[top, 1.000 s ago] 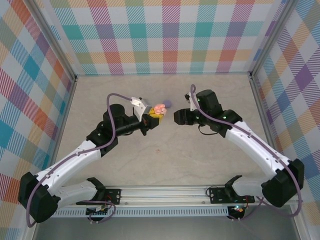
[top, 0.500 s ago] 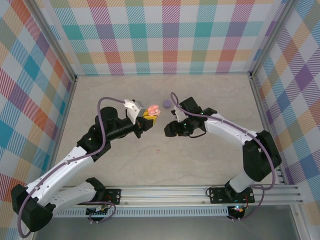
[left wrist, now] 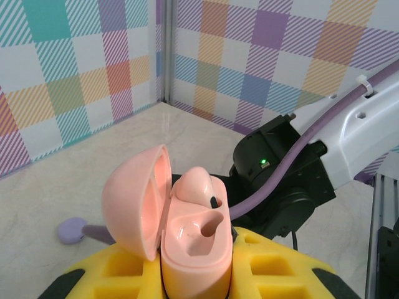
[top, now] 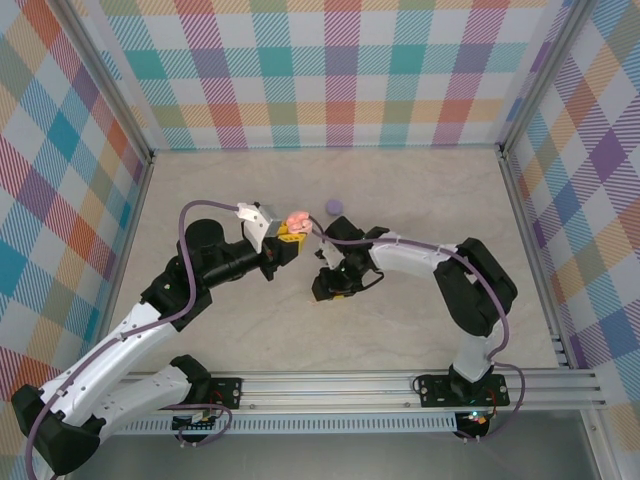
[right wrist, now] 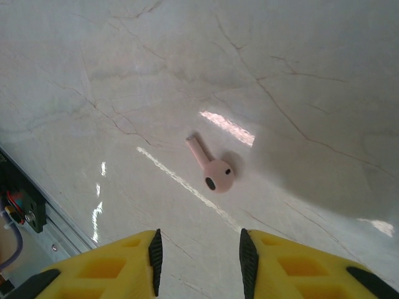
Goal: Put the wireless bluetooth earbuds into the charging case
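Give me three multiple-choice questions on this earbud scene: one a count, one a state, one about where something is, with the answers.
1. How many earbuds sit in the pink case?
A. None
B. One
C. Two

2. The lid of that case is:
A. Swung open
B. Snapped closed
C. Detached

3. Where does the loose pink earbud lie?
A. Seated in the pink case
B. Resting in the lid
C. On the table, just ahead of the right fingers

Answers:
1 B: the seated earbud fills one socket, and the empty socket beside it is bare.
2 A: the lid stands hinged back while the left fingers clamp the case.
3 C: the right wrist view shows it on marble beyond the parted yellow fingers.
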